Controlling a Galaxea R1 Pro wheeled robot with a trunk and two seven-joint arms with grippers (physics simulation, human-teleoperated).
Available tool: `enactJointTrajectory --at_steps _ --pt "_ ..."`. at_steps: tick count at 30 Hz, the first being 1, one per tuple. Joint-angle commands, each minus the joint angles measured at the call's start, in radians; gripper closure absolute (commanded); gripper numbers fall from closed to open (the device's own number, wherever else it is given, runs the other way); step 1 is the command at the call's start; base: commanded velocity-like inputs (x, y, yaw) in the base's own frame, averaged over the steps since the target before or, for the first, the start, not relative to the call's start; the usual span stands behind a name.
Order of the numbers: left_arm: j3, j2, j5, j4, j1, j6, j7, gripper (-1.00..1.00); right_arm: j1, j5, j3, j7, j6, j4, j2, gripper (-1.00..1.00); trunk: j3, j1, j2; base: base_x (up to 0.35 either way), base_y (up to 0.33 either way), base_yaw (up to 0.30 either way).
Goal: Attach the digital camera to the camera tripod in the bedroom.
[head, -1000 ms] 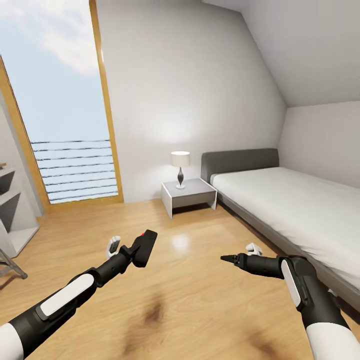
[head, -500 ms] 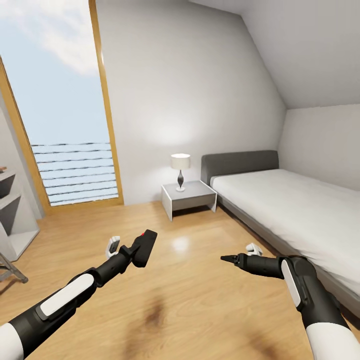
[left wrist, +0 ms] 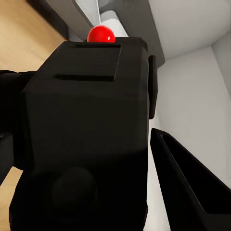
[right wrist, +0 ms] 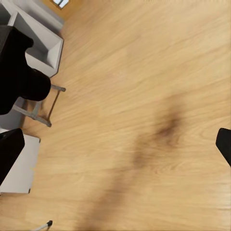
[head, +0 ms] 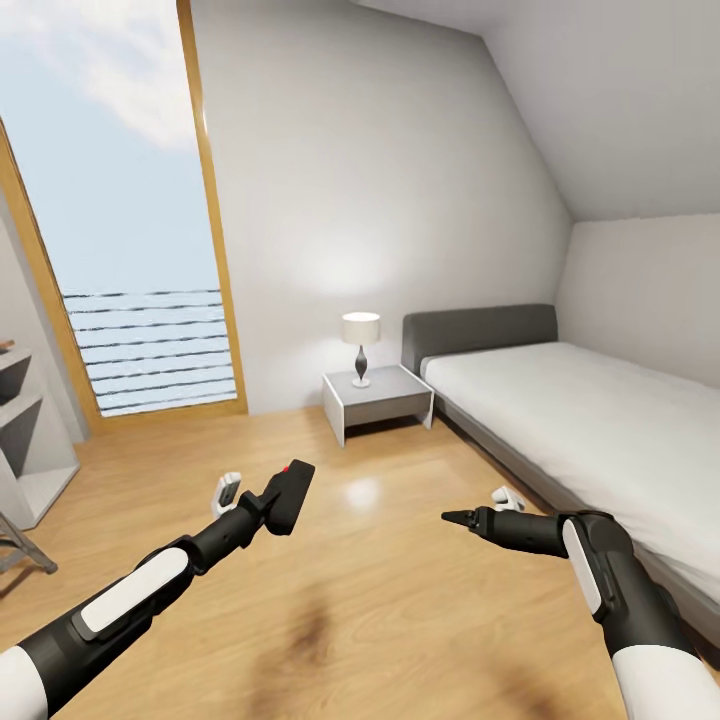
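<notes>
At the far left of your head view, a grey leg (head: pixel 22 545) of a chair-like frame pokes in over the wood floor (head: pixel 400 600), in front of the white shelf (head: pixel 30 440); the frame also shows in the right wrist view as thin grey legs standing beside that shelf (right wrist: pixel 45 41). Behind it the tall window (head: pixel 120 230) in its wooden frame rises to the ceiling.

Next comes your left arm, reaching forward over the floor. Your left claw (head: pixel 262 505) is closed around the digital camera (head: pixel 288 497), which is held tilted in the air with its red dot at the upper end. In the left wrist view the camera (left wrist: pixel 86 134) sits close up, a black box with the red dot (left wrist: pixel 101 34) at its far edge and one finger (left wrist: pixel 187 183) lying along its side.

Past the middle, a white nightstand (head: pixel 378 398) carries a small lamp (head: pixel 361 345) against the grey wall. Your right claw (head: pixel 458 518) points left, low over the floor, well apart from the camera; its fingers are wide open, with nothing between them.

At the right lies the white bed (head: pixel 590 420) with its grey headboard, just beside your right arm.
</notes>
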Motion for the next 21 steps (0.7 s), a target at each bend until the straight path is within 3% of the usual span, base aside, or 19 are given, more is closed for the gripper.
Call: enactJointTrajectory --at_steps 1,21 --pt "-0.003 0.001 0.008 0.0 -0.002 0.0 -0.006 1.0 -0.001 -0.005 -0.001 -0.001 0.007 0.0 0.0 -1.0 0.002 -0.004 0.007 0.0 0.0 0.0" --pt "-0.002 -0.012 0.009 -0.001 -0.001 0.0 -0.006 1.0 -0.001 -0.006 0.0 -0.001 0.007 0.001 0.0 -1.0 0.065 -0.081 0.147 0.0 0.0 0.0"
